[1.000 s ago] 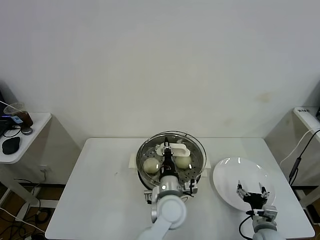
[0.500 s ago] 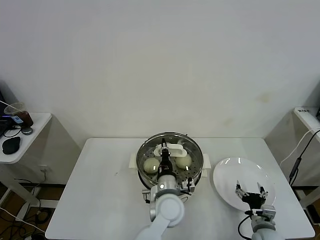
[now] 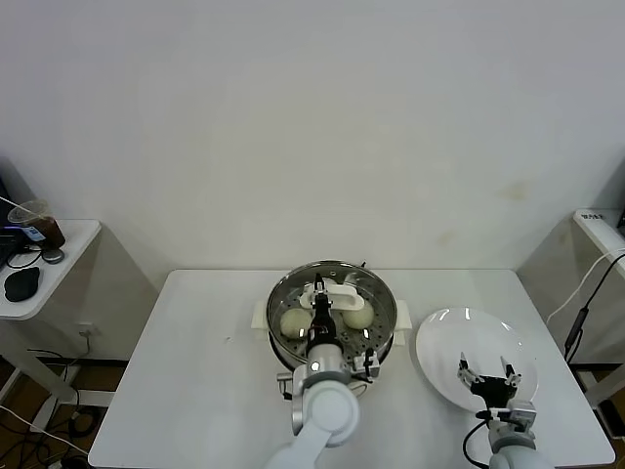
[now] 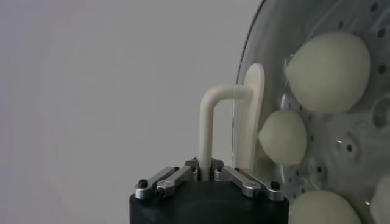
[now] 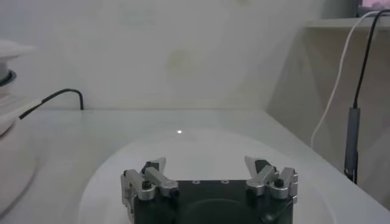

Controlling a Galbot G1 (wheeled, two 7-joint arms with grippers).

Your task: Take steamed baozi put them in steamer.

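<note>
The left tool [image 4: 205, 177] pinches the white handle [image 4: 210, 125] of a round glass lid [image 3: 333, 289] over the shiny steel steamer [image 3: 281, 327] holding cream-white round baozi [image 4: 329, 63], while the right tool [image 3: 486, 372], fingers spread, hovers over a flat white plate [image 3: 459, 337] on the white surface [image 3: 195, 381].

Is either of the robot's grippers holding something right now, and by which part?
The left gripper holds the glass lid by its white handle, over the steamer. The right gripper is open, holding nothing.

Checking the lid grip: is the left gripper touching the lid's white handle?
Touching. The left wrist view shows the left gripper pinched shut on the white lid handle.
</note>
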